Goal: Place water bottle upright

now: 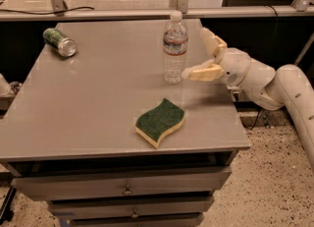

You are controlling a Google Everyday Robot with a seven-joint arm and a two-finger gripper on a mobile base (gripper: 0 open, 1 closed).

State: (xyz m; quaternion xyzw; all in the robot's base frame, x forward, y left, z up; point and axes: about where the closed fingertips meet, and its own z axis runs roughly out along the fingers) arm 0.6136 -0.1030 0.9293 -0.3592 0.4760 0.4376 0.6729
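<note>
Release seems the step in hand: the small clear ribbed plastic water bottle with white cap (pixel 175 49) stands upright on the grey bench (pixel 98 103), upper centre of frame. The cream two-finger tool (pixel 195 53) is spread wide just right of it. The next move calls for backing off rightward without nudging it.

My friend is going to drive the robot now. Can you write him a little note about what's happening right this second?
Hand: open, holding nothing, just right of the water bottle. Its lower finger is close to the bottle's base; I cannot tell if it touches.
Water bottle: standing upright, cap on top, toward the back of the table.
Also there: green can on its side at the back left, sponge near the front.
Done: bottle stands on its own.
Left: probably just pull the hand away to the right without bumping the bottle.
</note>
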